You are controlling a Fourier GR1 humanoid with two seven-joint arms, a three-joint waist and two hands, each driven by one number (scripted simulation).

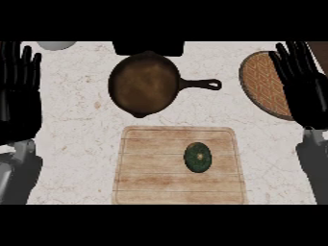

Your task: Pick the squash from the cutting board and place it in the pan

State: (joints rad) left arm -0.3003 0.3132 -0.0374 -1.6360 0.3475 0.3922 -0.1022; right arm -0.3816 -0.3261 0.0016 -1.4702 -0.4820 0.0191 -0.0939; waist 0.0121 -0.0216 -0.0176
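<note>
— Fingers?
— Straight and upright on both, holding nothing: left hand (pixel 14 91) at the left edge, right hand (pixel 305 86) at the right edge, over a round woven mat (pixel 260 84).
— Count?
— One squash (pixel 197 157), dark green, lying right of centre on one cutting board (pixel 179 166). One pan (pixel 144 83) beyond, apart from the board, handle pointing right. All on the pale counter (pixel 78 139).
— Writing?
— None readable.

You see even, soft, fairly bright light across the pale counter (pixel 81 125). The pan (pixel 144 84) shows a dull sheen, the shadows are faint, and there's no glare.
</note>
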